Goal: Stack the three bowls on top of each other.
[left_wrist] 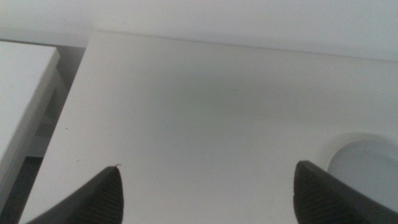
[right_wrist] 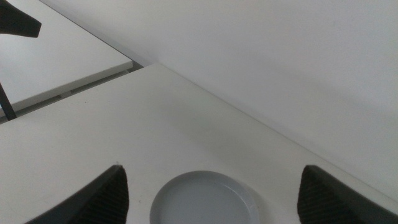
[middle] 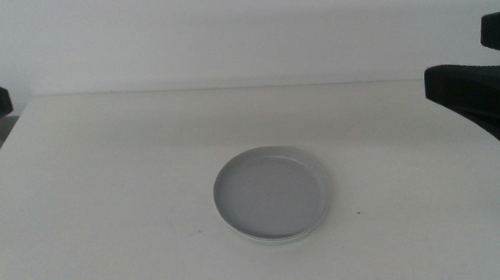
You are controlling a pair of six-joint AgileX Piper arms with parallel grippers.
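Bowls (middle: 272, 195) look stacked, grey on top w/ paler rims under; prob light, stiff, slick, so pinch at rim; left gripper (left_wrist: 208, 193) & right gripper (right_wrist: 214, 196) both spread wide, empty, clear of tabletop (middle: 106, 182).

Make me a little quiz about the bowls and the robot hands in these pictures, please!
1. True or false: the bowls sit together in one stack on the table.
2. What colour is the top bowl? A) red B) grey C) black
3. Fill in: the left gripper and the right gripper both have their jaws ____ and hold nothing.

Key:
1. True. Rims of lower bowls peek out under the top one in the middle view.
2. B, grey.
3. Open. Both grippers are off the stack, with the arms drawn back to the sides of the table.
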